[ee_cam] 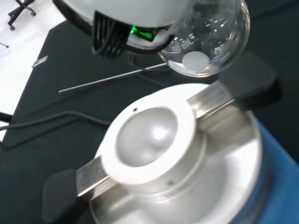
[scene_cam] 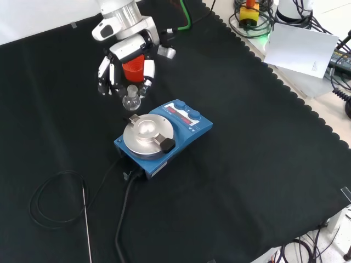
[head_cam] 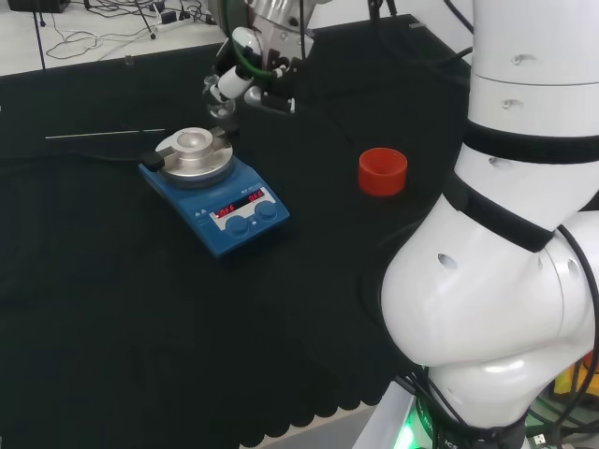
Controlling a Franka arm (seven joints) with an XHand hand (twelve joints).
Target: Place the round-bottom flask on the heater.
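A small clear round-bottom flask point(scene_cam: 131, 97) hangs in the air with the hand point(scene_cam: 125, 61) curled round its neck. In the wrist view its glass bulb point(ee_cam: 208, 42) hovers close above the rim of the heater's round metal block point(ee_cam: 154, 140), beside the bowl-shaped hollow. The blue heater point(scene_cam: 164, 136) stands mid-cloth with a silver top plate. In the head view the hand point(head_cam: 234, 82) is just beyond the heater point(head_cam: 213, 190), and the flask point(head_cam: 222, 109) shows faintly below the fingers.
A red ribbed ring point(head_cam: 383, 171) stands on the cloth to the right of the heater in the head view. A thin metal rod point(scene_cam: 86, 224) and a looped black cable point(scene_cam: 52, 194) lie near the heater in the front view.
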